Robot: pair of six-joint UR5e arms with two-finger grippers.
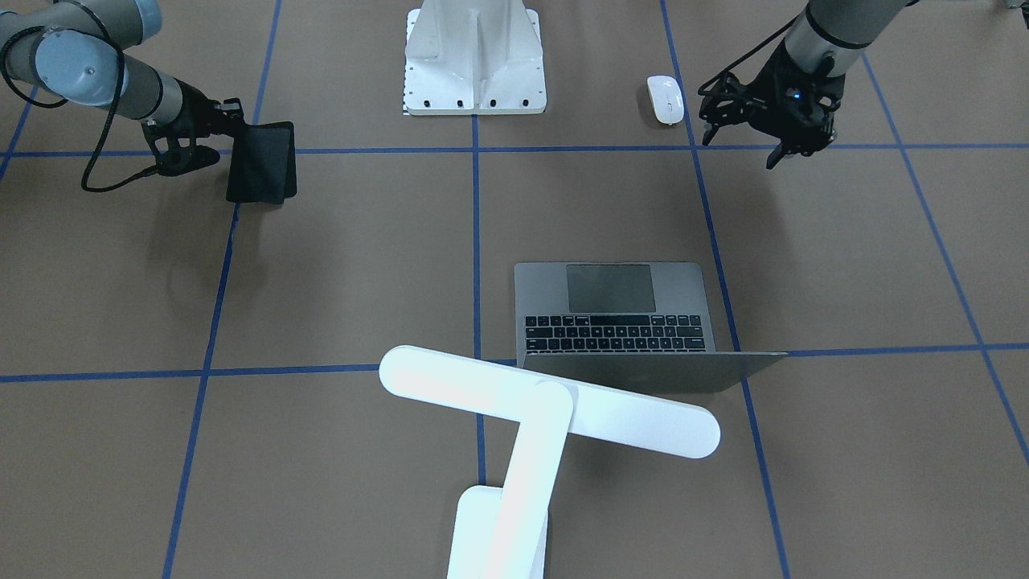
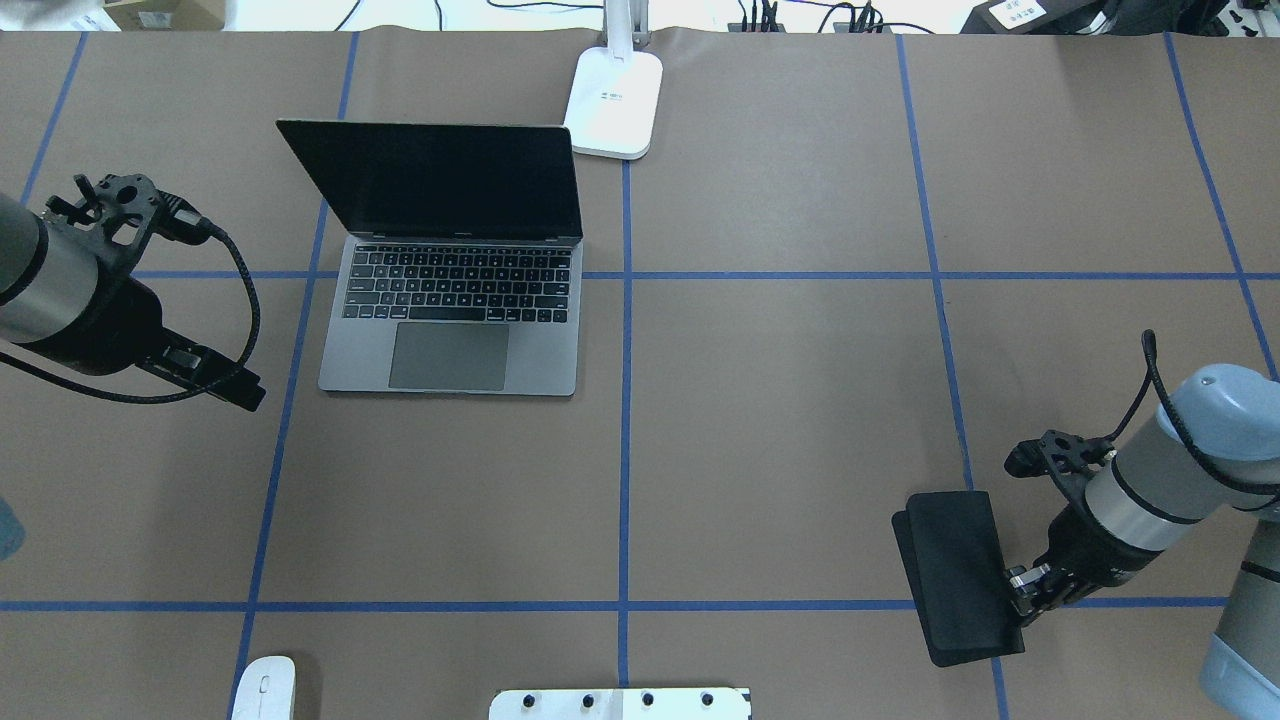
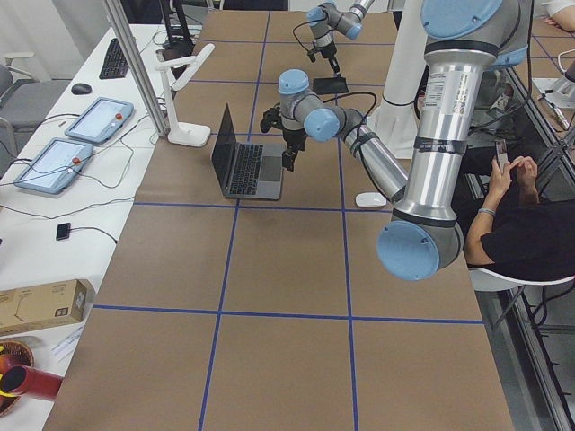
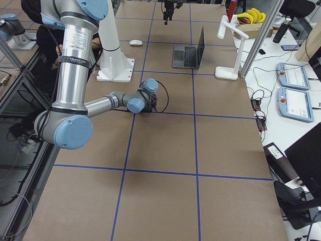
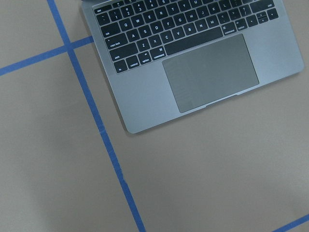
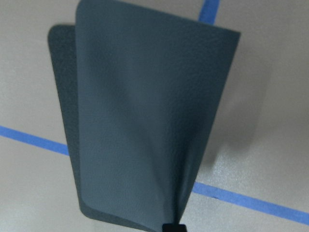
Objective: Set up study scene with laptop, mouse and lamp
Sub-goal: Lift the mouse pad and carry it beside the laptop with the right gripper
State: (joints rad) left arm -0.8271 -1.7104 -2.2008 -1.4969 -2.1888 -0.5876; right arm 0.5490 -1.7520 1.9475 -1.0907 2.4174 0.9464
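my right end effector (image 2: 1022, 590) is clamped on one edge of the black mat (image 2: 955, 570), which hangs bent. i should lay it flat, without a fold, right of the open laptop (image 2: 455, 310) at far left. the mouse (image 2: 264, 688) waits near left. my left end effector (image 2: 225, 380) is open and empty.

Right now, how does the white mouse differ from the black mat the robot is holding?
The small glossy white oval mouse is a rounded lump; the black square flexible mat is a thin sheet. The mouse lies free on the table, untouched; the mat is pinched at one edge by the right claw and curls. Both are on the robot's side of the table.
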